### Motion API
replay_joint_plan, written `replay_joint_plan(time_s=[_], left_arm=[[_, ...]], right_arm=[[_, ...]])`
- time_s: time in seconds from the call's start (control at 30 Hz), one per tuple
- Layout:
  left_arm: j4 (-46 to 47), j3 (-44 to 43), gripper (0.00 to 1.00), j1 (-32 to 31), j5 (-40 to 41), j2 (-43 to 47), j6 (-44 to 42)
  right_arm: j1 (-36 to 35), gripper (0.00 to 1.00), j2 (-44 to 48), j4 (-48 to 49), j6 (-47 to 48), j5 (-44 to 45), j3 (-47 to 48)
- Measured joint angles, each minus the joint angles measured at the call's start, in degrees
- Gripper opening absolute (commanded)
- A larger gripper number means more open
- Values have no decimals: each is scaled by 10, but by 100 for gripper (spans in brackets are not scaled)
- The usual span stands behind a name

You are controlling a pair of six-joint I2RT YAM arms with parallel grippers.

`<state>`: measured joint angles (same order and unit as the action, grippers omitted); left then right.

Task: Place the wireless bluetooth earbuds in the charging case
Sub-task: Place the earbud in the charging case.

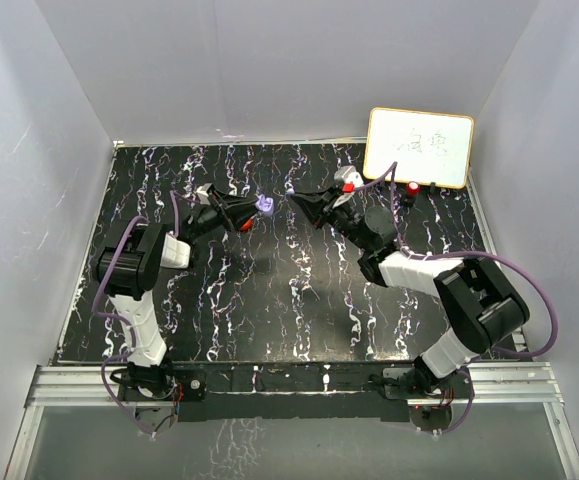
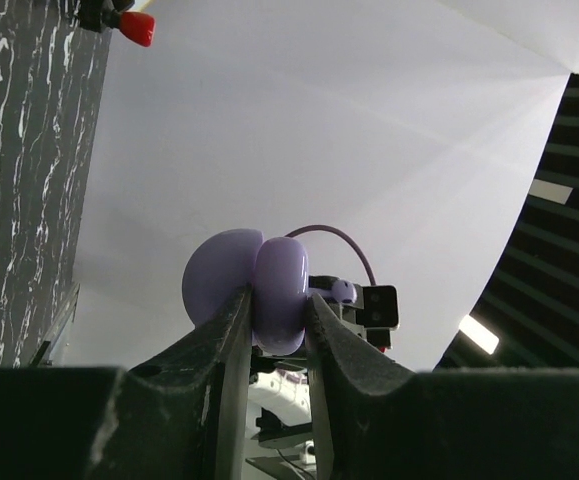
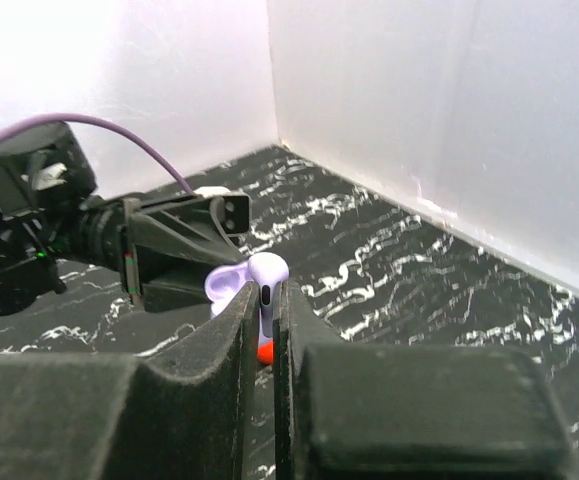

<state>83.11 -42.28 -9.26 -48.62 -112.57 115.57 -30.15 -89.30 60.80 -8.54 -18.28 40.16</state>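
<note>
While my left pincer [image 2: 277,298] clamps the purple charging case [image 2: 219,280] steady, my right pincer [image 3: 267,300] pinches a pale purple earbud [image 3: 267,268] facing it, evidently for insertion.

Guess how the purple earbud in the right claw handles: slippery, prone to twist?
Probably slippery: the earbud looks glossy and rounded, and the right claw pinches only its thin stem. It may pivot in that narrow grip if its head bumps the purple case. Likely very light, being tiny beside the claw.
</note>
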Motion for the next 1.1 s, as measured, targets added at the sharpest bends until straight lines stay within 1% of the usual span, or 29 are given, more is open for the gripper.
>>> replay_joint_plan(time_s=[0.2,0.4,0.57,0.87,1.1], left_arm=[[0,-18,0,-13,1,0,0],[0,-22,0,-23,-1,5,-2],[0,-27,0,-31,-7,7,-3],[0,-35,0,-36,-27,13,-9],[0,-46,0,-38,-45,15,-12]], right_arm=[[0,0,-22,84,9,-44,0],[0,0,-57,119,6,-77,2],[0,0,-78,169,0,-105,3],[0,0,-111,203,-13,-135,26],[6,0,-139,209,-23,-155,33]])
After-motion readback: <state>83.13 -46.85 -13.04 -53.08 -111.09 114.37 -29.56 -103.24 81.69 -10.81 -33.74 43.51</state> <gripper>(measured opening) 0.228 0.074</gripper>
